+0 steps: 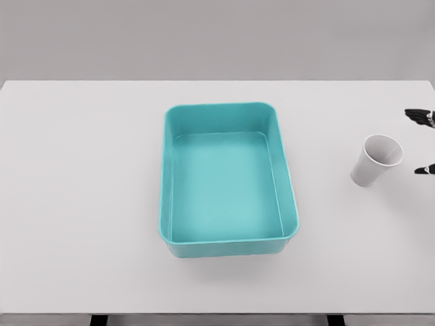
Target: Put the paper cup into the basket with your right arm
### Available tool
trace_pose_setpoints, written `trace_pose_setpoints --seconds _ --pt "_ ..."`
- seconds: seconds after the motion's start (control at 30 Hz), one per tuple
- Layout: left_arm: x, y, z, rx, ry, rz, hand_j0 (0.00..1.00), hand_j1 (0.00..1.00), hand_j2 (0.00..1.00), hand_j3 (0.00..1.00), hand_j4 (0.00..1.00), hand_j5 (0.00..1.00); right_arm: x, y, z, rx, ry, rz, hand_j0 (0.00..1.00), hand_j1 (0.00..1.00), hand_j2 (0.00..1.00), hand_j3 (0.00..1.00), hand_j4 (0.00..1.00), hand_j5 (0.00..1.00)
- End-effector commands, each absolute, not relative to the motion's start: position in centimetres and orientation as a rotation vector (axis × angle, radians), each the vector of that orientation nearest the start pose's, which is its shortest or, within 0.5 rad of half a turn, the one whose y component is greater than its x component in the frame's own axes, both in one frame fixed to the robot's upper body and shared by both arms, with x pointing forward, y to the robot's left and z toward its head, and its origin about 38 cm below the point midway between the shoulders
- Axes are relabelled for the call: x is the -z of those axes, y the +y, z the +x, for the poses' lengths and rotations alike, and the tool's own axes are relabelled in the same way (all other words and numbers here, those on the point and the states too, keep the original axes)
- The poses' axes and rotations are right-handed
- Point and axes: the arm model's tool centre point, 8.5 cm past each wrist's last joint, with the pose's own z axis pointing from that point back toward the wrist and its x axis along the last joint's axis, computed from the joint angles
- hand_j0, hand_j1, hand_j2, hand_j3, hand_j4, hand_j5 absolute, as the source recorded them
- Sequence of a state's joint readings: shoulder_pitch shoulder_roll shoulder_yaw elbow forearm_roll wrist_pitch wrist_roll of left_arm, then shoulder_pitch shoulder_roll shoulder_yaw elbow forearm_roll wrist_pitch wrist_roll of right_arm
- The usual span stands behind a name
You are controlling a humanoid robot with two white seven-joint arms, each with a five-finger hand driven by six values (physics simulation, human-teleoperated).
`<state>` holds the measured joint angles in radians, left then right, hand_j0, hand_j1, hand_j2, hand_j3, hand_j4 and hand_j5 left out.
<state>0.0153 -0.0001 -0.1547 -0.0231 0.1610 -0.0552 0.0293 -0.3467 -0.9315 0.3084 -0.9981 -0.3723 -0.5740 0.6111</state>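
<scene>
Nearest the camera, the front edge of the white table (81,224) runs along the bottom of the head view, with dark supports just visible beneath it. Further in, at the middle of the tabletop, sits the teal basket (167,204), a rectangular open tub with rounded corners and its long side running away from the camera; its interior holds nothing. To the right of the basket and well apart from it stands the paper cup (376,160), white, resting on the table with its open mouth tilted up and toward the right edge of the picture; it lies outside the basket. Just beyond the cup at the right border, only dark fingertips (420,117) of the right hand (424,142) enter the view, one cluster above the level of the cup's rim and one smaller tip below it, spread apart on either side of the cup's height. The fingertips are near the cup but not touching it, so the hand is released and holds nothing. Beyond the table's far edge lies a plain grey backdrop.
</scene>
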Motion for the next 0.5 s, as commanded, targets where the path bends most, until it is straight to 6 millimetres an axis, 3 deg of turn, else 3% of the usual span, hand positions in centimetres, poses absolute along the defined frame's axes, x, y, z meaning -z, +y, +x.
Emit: trace_pose_setpoints --seconds 0.0,0.07,0.17,0.47 --pt "26.2 27.3 0.4 -0.004 -0.063 0.113 1.0 1.0 1.0 1.0 1.0 1.0 -17.5 -51.2 39.3 -1.021 -1.482 -0.164 1.0 1.0 1.0 1.0 1.0 1.0" --pt "26.2 27.3 0.4 -0.004 -0.063 0.113 1.0 1.0 1.0 1.0 1.0 1.0 -17.1 -51.0 39.3 -1.025 -1.473 -0.155 1.0 1.0 1.0 1.0 1.0 1.0" --pt "26.2 27.3 0.4 -0.004 -0.063 0.113 1.0 1.0 1.0 1.0 1.0 1.0 -15.1 -49.2 39.8 -0.997 -1.483 -0.107 1.0 1.0 1.0 1.0 1.0 1.0" --pt "26.2 27.3 0.4 -0.004 -0.063 0.113 1.0 1.0 1.0 1.0 1.0 1.0 -14.6 -48.6 39.8 -1.009 -1.468 -0.088 1.0 1.0 1.0 1.0 1.0 1.0"
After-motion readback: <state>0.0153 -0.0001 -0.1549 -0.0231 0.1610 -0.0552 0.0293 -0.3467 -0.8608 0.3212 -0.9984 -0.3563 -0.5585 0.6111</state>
